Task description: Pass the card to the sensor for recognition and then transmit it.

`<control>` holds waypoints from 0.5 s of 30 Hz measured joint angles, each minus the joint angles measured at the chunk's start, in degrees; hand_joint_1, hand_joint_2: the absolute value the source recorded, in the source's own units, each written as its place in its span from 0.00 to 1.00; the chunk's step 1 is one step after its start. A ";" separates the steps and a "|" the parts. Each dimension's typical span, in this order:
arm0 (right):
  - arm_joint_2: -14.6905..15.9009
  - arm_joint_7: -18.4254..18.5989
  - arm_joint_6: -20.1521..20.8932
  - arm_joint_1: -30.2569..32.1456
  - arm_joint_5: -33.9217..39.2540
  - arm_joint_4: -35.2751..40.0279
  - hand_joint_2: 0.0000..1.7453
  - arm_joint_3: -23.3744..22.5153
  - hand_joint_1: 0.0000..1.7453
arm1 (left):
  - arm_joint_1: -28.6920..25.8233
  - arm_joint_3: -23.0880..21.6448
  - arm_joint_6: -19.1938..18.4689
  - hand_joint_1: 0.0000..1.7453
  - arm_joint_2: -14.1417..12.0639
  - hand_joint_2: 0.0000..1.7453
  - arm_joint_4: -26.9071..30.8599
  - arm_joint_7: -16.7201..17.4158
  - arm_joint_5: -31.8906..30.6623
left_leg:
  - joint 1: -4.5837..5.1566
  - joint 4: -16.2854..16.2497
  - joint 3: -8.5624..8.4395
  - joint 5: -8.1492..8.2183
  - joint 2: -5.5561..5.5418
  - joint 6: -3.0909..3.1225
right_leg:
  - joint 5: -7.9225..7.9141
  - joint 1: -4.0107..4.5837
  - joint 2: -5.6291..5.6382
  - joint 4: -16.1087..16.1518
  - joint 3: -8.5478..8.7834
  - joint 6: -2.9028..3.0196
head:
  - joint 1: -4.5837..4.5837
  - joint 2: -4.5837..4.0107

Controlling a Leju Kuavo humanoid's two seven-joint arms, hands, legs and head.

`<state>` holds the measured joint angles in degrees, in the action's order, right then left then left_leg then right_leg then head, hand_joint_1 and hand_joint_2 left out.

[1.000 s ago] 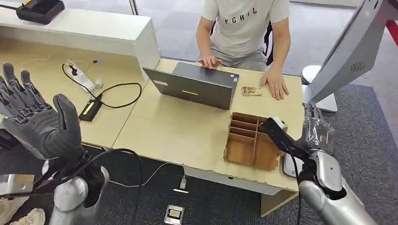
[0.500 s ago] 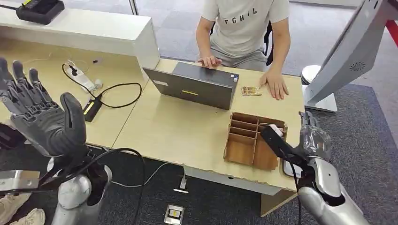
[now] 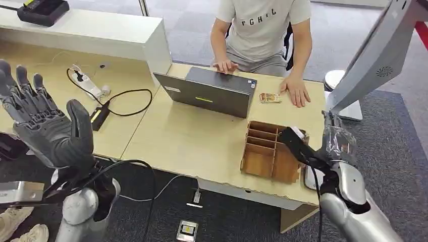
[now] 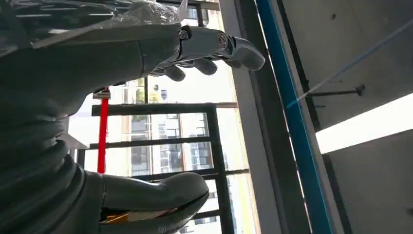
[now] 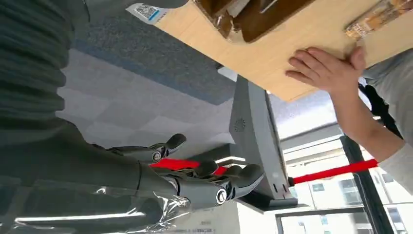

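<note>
A small orange-printed card (image 3: 270,98) lies on the desk beside the person's hand (image 3: 297,92); the right wrist view also shows this card (image 5: 377,17). My right hand (image 3: 335,141), wrapped in clear film, hovers over the desk's right end next to the wooden organizer (image 3: 272,151). Its fingers (image 5: 234,183) are stretched out with nothing in them. My left hand (image 3: 43,126) is raised off the desk's left side, fingers pointing up and spread, holding nothing. A tall grey slanted stand (image 3: 376,55) rises beyond the desk's right end.
A person sits behind the desk at a grey laptop (image 3: 209,91). A power strip (image 3: 91,85) and black cables (image 3: 126,98) lie on the lower desk to the left. A flat white device (image 3: 309,177) sits at the desk edge under my right wrist.
My left hand has lifted slightly and drifted a little to the right, fingers still spread. My right hand dipped and came back, ending almost where it was.
</note>
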<state>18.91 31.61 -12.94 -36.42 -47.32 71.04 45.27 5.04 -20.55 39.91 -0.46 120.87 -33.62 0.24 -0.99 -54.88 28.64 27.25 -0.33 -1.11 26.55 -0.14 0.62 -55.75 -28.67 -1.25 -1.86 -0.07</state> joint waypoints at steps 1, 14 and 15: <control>-0.31 0.00 0.00 -0.34 -0.07 -0.22 1.00 0.22 0.00 | 0.02 0.00 0.00 0.00 -0.07 1.00 0.00 0.13 -0.07 | 0.00 0.00 -0.01 0.00 0.00 0.00 | 0.00 0.00 0.00 0.00 0.00 0.00 | 0.00 0.00; -4.77 -2.12 -1.31 -2.48 0.33 -5.49 1.00 1.77 0.00 | 0.42 0.02 0.00 0.00 -0.09 1.00 0.02 0.52 -0.83 | 0.00 0.00 0.05 0.00 0.00 0.00 | 0.00 0.00 0.00 -0.01 -0.02 0.00 | 0.00 0.00; -5.42 -2.32 -1.29 -2.73 0.26 -6.31 1.00 1.90 0.00 | 0.56 0.04 0.00 0.00 -0.09 1.00 0.02 0.39 -0.85 | 0.00 0.00 0.04 0.00 0.01 0.00 | 0.00 0.00 0.01 -0.01 -0.04 0.00 | 0.00 0.00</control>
<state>13.49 29.29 -14.23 -39.14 -47.06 64.72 47.17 5.59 -20.50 39.91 -0.55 120.89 -33.22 -0.61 -0.99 -54.88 28.68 27.25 -0.32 -1.11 26.54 -0.13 0.62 -55.76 -28.70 -1.25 -1.86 -0.07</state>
